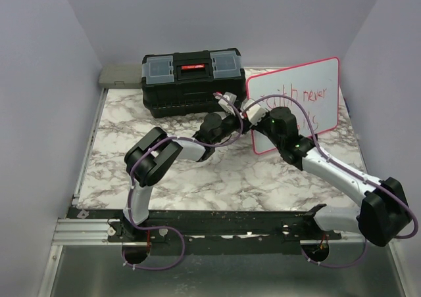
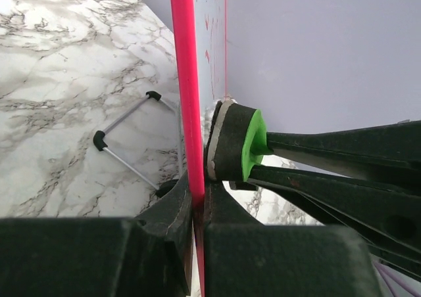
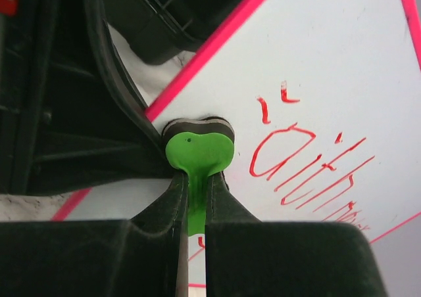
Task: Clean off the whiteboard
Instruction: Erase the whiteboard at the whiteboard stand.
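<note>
The whiteboard stands upright at the back right, pink-rimmed, with red handwriting on its face. My left gripper is shut on the board's pink rim at its left edge. My right gripper is shut on the stem of a green eraser. The eraser's black felt pad presses flat on the board near the middle of the left edge, left of the writing. From above, both grippers meet at the board's left side.
A black toolbox with a red latch stands at the back, just left of the board. The board's wire stand with black feet rests on the marble tabletop. Grey walls enclose the table on three sides.
</note>
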Controlling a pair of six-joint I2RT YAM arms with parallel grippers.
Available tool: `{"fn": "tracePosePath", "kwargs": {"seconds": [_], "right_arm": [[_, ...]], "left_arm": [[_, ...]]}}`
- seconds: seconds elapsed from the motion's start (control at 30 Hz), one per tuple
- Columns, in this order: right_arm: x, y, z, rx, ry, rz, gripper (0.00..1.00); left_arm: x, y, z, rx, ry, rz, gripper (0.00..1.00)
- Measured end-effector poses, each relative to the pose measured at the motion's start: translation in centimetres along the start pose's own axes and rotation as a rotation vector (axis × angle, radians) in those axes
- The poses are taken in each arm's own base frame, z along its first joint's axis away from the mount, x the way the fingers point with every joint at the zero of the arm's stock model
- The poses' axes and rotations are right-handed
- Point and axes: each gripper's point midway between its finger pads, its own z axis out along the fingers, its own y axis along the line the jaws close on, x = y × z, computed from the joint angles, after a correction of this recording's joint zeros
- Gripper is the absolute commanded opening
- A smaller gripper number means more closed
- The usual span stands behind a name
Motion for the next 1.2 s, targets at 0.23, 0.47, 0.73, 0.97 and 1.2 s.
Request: {"fn": "tracePosePath", "kwargs": {"seconds": [0.23, 0.47, 0.73, 0.97, 1.2], "right_arm": [[1.8, -0.1, -0.7, -0.008, 0.04, -0.007, 0.01], [1.8, -0.7, 0.3, 0.004, 0.066, 0.056, 0.01], [-1.3, -5.3, 0.8, 0.097, -0.005, 0.209, 0.01], [-2.2, -4.1, 1.9, -0.002, -0.031, 0.267, 0.01], [-1.2, -1.5, 1.8, -0.154, -0.018, 0.267, 0.01]], "left_arm": [[0.1, -0.3, 0.0, 0.007, -0.001, 0.006, 0.0], [0.2, -0.1, 0.0, 0.0, 0.005, 0.001, 0.0], [0.0, -0.2, 0.0, 0.007, -0.003, 0.008, 0.0], [0.1, -0.2, 0.0, 0.005, 0.001, 0.005, 0.0], [0.3, 0.2, -0.1, -0.009, 0.011, -0.004, 0.0]]}}
